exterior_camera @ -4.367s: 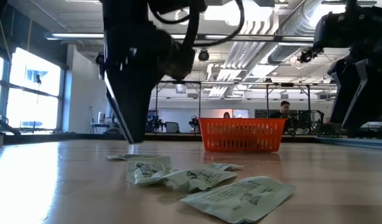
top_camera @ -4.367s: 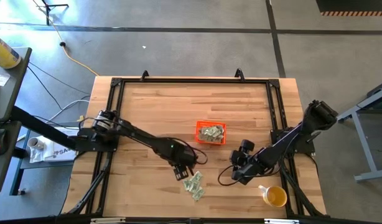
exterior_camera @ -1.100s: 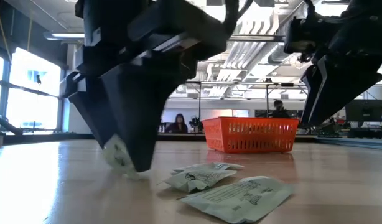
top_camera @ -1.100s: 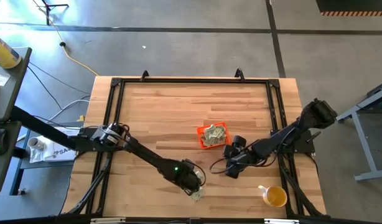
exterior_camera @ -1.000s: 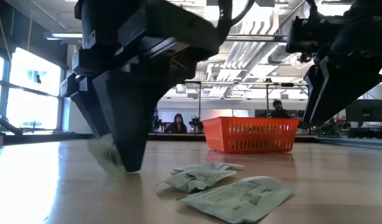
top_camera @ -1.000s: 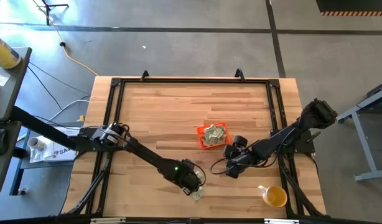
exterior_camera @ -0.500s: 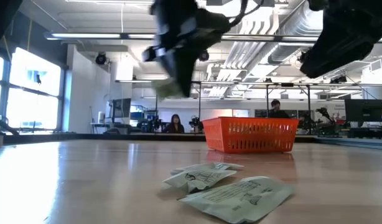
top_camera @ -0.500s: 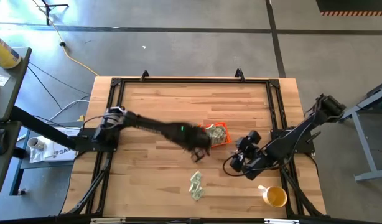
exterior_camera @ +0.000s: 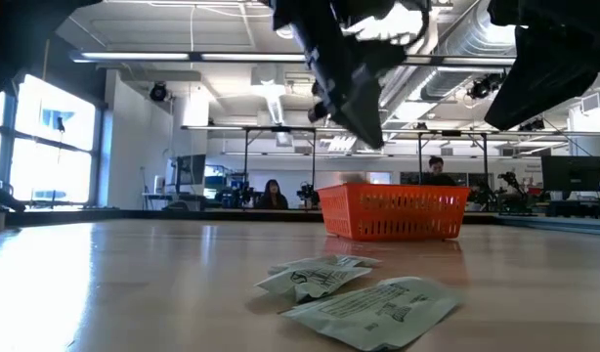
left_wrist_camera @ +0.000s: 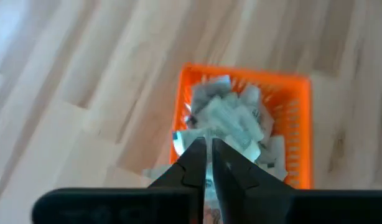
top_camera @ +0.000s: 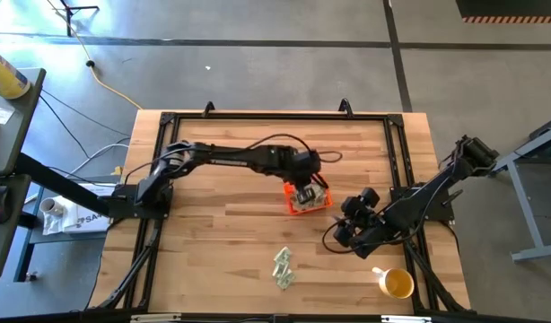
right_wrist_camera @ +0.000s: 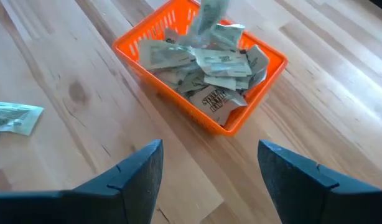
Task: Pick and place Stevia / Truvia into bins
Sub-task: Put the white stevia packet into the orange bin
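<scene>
My left gripper hangs over the orange bin, fingers nearly together and pointing steeply down. The bin is heaped with pale green and white Stevia packets. One more packet hangs upright just above the heap, under my left gripper. A few loose packets lie flat on the table near its front edge. My right gripper stands open right of the bin, above the table, with nothing between its fingers. My left gripper comes from above, slanting down, with only a thin pale strip between its two fingers. The packet's top end runs out of the right wrist view, so which part is pinched does not show. The packet hangs clear above the bin's heap.
A yellow-and-white cup stands at the table's near right corner. A black frame runs along the table's edges. Bare wood lies left of and behind the bin.
My left gripper has shut on a packet at the loose pile near the front edge. It has then risen and swung toward the far right to above the bin, rolling as it went. My right gripper has risen a little and moved slightly toward the far side.
</scene>
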### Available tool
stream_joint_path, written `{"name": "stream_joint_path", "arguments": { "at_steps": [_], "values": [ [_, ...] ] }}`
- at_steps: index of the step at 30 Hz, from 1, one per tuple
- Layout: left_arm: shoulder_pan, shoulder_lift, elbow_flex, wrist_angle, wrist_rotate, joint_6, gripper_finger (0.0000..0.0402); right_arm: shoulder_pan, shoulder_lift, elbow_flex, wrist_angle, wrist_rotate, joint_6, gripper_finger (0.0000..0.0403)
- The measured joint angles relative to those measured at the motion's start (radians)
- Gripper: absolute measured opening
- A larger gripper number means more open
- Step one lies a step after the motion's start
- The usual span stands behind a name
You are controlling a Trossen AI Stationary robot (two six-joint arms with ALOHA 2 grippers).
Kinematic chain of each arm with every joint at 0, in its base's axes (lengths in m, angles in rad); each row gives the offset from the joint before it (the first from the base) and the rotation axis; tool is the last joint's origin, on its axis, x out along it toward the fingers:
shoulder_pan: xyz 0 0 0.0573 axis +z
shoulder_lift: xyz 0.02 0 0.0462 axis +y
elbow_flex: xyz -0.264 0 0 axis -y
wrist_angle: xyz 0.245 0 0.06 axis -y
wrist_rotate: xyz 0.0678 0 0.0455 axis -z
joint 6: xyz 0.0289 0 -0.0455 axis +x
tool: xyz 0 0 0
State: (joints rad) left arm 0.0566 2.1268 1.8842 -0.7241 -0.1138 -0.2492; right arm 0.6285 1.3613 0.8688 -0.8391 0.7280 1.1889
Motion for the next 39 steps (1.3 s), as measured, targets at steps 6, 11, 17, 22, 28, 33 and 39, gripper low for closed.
{"name": "stream_joint_path", "arguments": {
  "at_steps": [6,11,17,22,28,33,39],
  "values": [
    [-0.008,0.069,-0.003,0.010,0.075,0.084,0.0027,-0.020,0.000,0.000,-0.020,-0.004,0.000,0.0252],
    [-0.017,0.062,-0.003,-0.022,0.146,0.013,0.0047,-0.038,0.001,0.000,-0.029,-0.013,0.000,0.0252],
    [-0.040,0.055,0.014,-0.055,0.103,-0.046,0.0076,-0.056,0.001,0.000,-0.050,-0.013,-0.002,0.0252],
    [-0.079,0.050,0.093,-0.131,-0.169,-0.052,0.0062,-0.067,0.001,0.000,-0.061,-0.018,-0.003,0.0252],
    [-0.083,0.065,0.088,-0.132,-0.266,-0.082,0.0051,-0.081,0.001,0.000,-0.063,-0.021,-0.011,0.0252],
    [-0.082,0.091,0.052,-0.109,-0.284,-0.122,0.0051,-0.086,0.001,0.000,-0.063,-0.025,-0.011,0.0252],
    [-0.084,0.124,0.027,-0.116,-0.237,-0.126,0.0051,-0.086,0.001,0.000,-0.073,-0.046,-0.011,0.0252]
  ]
}}
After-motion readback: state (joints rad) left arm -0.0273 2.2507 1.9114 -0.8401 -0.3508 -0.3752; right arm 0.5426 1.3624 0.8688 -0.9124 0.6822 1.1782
